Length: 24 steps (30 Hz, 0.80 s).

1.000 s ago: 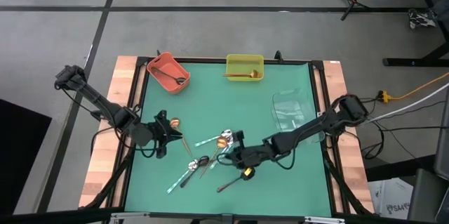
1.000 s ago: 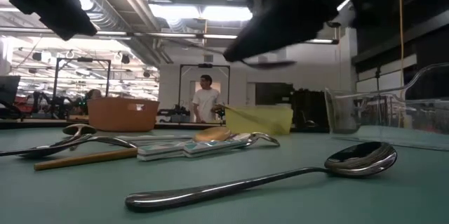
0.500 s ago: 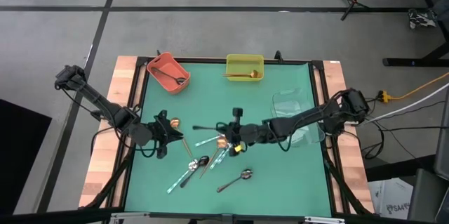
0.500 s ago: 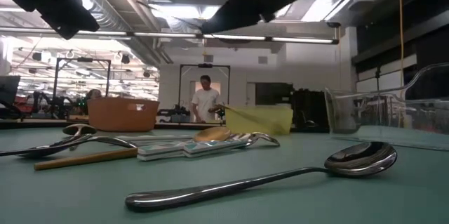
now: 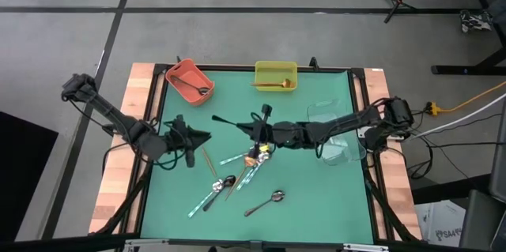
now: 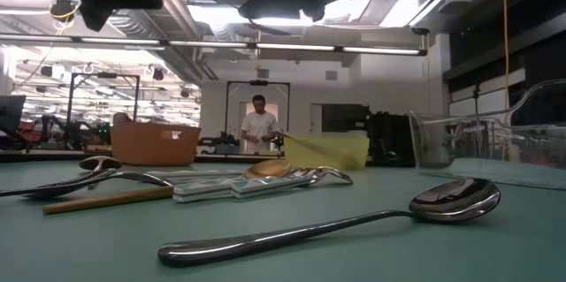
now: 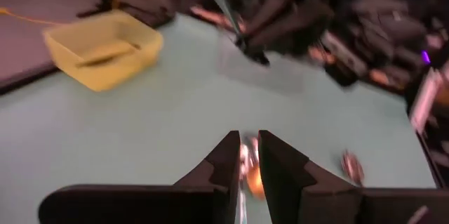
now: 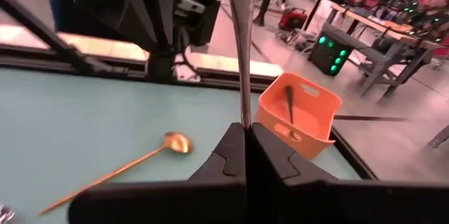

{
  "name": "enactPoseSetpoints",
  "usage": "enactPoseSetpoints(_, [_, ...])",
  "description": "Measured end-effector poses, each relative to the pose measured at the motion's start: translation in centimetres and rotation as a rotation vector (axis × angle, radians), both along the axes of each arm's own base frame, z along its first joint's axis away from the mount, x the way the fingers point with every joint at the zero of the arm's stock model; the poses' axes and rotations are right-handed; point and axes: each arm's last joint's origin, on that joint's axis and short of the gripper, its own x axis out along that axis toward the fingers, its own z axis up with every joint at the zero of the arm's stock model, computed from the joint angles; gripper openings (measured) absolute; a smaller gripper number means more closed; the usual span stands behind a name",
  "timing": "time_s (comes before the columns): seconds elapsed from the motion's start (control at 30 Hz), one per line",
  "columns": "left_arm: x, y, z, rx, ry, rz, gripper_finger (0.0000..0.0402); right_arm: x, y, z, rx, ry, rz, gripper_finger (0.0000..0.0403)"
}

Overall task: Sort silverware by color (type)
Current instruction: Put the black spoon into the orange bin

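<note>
The right gripper [image 5: 254, 128] pinches a slim dark spoon [image 5: 231, 122], glossy handle upright between its fingers, raised above the green bench [image 5: 316, 197]. Beyond it, an orange bin [image 8: 298, 114] holds one dark spoon; one gold spoon [image 8: 119, 169] lies flat nearby. The left gripper [image 7: 250, 155] hovers with fingers nearly together, empty; the spoons beneath it are blurred.

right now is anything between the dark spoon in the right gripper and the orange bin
Nothing visible. The right gripper holds the dark spoon above the mat, handle toward the orange bin. The mat between them looks bare; the left gripper sits off to the side of that line, nearer the front.
</note>
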Motion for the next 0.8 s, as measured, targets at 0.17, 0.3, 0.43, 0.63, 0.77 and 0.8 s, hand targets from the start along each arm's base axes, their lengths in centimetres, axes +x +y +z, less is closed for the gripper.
enactPoseSetpoints(0.17, [0.6,0.8,0.7,-0.037,-0.079,0.077,0.0047,0.2,-0.6,0.3,0.005,-0.033,-0.017,0.0])
enactPoseSetpoints(0.3, [1.3,1.4,1.1,-0.063,-0.129,0.127,0.0047,0.2,-0.8,0.4,0.008,-0.055,-0.024,0.0])
enactPoseSetpoints(0.43, [2.2,1.7,1.3,-0.097,-0.179,0.143,0.0047,0.2,-0.8,0.4,0.007,-0.054,-0.024,0.0])
enactPoseSetpoints(0.63, [3.7,1.8,0.9,-0.117,-0.217,0.169,0.0047,0.2,-0.9,0.5,0.0,-0.064,-0.071,0.0])
enactPoseSetpoints(0.77, [4.7,1.8,0.5,-0.132,-0.239,0.168,0.0047,0.2,-1.0,0.6,-0.004,-0.07,-0.102,0.0])
enactPoseSetpoints(0.8, [4.9,1.8,0.4,-0.134,-0.244,0.17,0.0047,0.2,-1.0,0.6,-0.003,-0.075,-0.102,0.0])
